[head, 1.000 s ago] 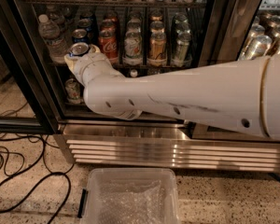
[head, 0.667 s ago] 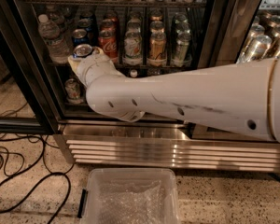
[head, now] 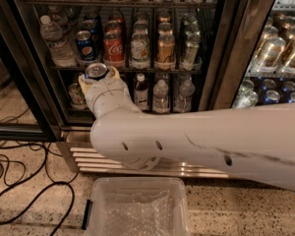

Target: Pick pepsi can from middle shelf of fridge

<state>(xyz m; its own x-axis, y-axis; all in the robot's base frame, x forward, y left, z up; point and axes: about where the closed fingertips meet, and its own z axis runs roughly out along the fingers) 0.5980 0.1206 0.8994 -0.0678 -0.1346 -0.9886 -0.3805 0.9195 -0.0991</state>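
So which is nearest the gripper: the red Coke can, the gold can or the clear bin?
The gripper is at the front of the middle shelf, on the left.
1. Red Coke can, just up and to the right.
2. Gold can, further right on that shelf.
3. Clear bin, down on the floor.

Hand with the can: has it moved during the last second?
Yes. The hand, shut on a can, has shifted right, toward the Coca-Cola can, and down to the middle shelf front rail.
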